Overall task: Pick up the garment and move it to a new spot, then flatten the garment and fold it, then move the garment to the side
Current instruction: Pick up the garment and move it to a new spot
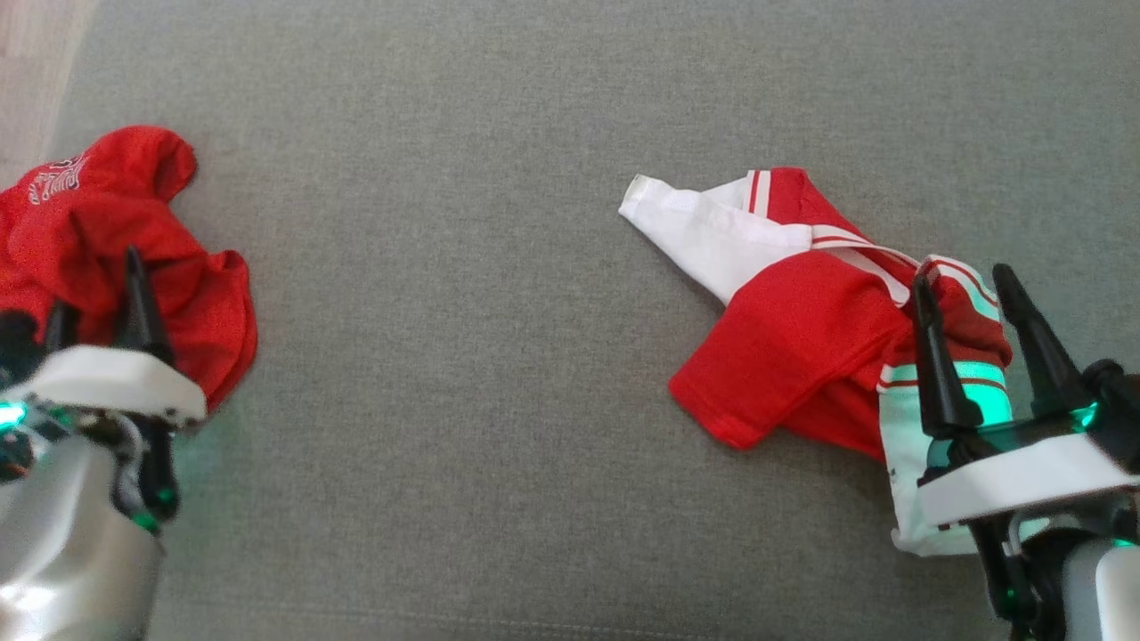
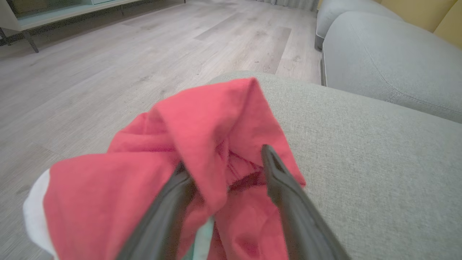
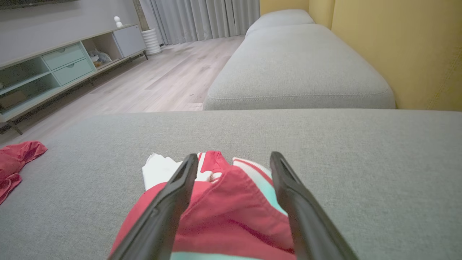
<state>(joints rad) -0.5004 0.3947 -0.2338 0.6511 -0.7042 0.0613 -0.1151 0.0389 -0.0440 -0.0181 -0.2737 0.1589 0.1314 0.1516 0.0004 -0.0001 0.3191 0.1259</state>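
A crumpled red garment (image 1: 116,240) lies at the left edge of the grey sofa cushion (image 1: 463,312). My left gripper (image 1: 96,285) hovers over it, open. In the left wrist view a raised fold of this red garment (image 2: 209,137) stands between the spread fingers (image 2: 281,180) of the left gripper (image 2: 223,159). A second garment (image 1: 802,329), red with white and mint parts, is bunched at the right. My right gripper (image 1: 964,280) is open above its right end. In the right wrist view the right gripper (image 3: 234,156) straddles that cloth (image 3: 234,216).
Wooden floor (image 2: 108,54) begins just beyond the cushion's left edge. Another grey cushion (image 3: 296,65) adjoins on the far side, against a yellow sofa backrest. A low cabinet (image 3: 54,68) stands across the room. Bare grey fabric stretches between the two garments.
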